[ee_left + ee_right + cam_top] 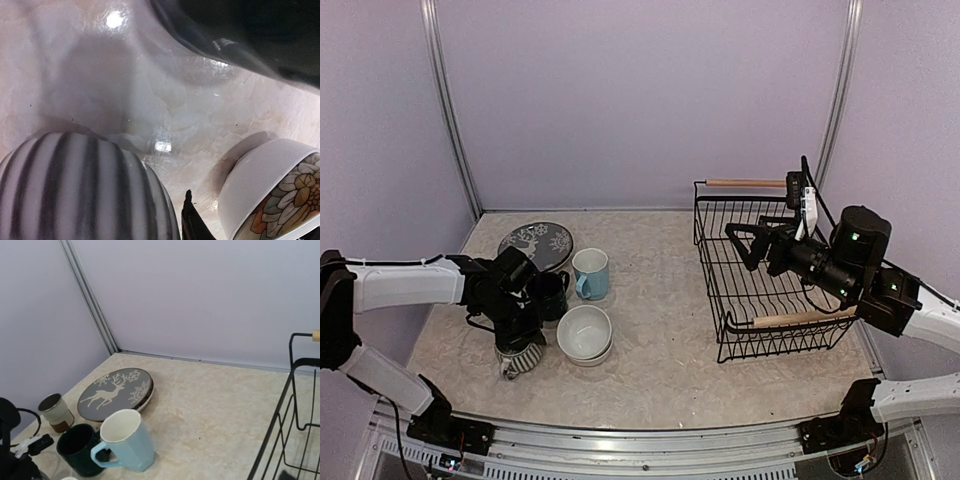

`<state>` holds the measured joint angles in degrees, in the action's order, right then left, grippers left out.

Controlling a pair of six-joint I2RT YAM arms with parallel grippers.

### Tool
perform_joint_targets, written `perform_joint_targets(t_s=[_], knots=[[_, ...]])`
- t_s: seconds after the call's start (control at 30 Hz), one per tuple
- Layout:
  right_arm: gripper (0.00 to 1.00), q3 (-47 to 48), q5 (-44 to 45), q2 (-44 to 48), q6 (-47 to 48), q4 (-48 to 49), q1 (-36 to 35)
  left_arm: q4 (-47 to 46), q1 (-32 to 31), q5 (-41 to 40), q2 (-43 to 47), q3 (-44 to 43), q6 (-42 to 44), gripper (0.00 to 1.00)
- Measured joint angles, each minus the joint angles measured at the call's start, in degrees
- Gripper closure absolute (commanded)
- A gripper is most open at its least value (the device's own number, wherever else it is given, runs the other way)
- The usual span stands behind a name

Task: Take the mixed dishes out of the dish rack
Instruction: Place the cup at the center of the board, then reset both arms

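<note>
The dishes stand on the left of the table. The dark deer-pattern plate (535,244) lies on a white-rimmed plate (149,396). In front of it are the light blue mug (590,273), the dark green mug (553,295) and the stacked white bowls (585,333). The brown-white cup (56,412) shows in the right wrist view. My left gripper (518,340) is down on the striped grey mug (523,358), which sits low at the table. One fingertip (189,212) shows close beside the mug (85,190); the other is hidden. The black wire dish rack (770,285) holds no dishes. My right gripper (732,244) hangs open over it.
A floral-lined white bowl (270,195) sits just right of the striped mug in the left wrist view. The rack's wooden handles (745,183) lie at its far and near ends. Purple walls enclose the table at the back and sides.
</note>
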<state>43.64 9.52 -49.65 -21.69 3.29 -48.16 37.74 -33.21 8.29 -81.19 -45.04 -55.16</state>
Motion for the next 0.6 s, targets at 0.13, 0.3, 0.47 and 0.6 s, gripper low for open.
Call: perform_joint_targets(t_s=[0.13, 0.3, 0.47, 0.6], knots=[[0.00, 0.0, 0.4, 0.2, 0.0, -0.1, 0.0, 0.1, -0.3, -0.3, 0.4, 0.0, -0.1, 0.59], [0.00, 0.0, 1.1, 0.9, 0.1, -1.0, 0.0, 1.5, -0.3, -1.8, 5.3, 0.0, 0.1, 0.47], [0.00, 0.1, 2.8, 2.6, 1.1, -4.4, 0.0, 5.7, -0.2, -4.2, 12.4, -1.4, 0.7, 0.43], [0.00, 1.0, 4.8, 4.3, 2.2, -8.4, 0.0, 9.0, 1.1, -5.4, 17.9, -5.2, 2.4, 0.32]])
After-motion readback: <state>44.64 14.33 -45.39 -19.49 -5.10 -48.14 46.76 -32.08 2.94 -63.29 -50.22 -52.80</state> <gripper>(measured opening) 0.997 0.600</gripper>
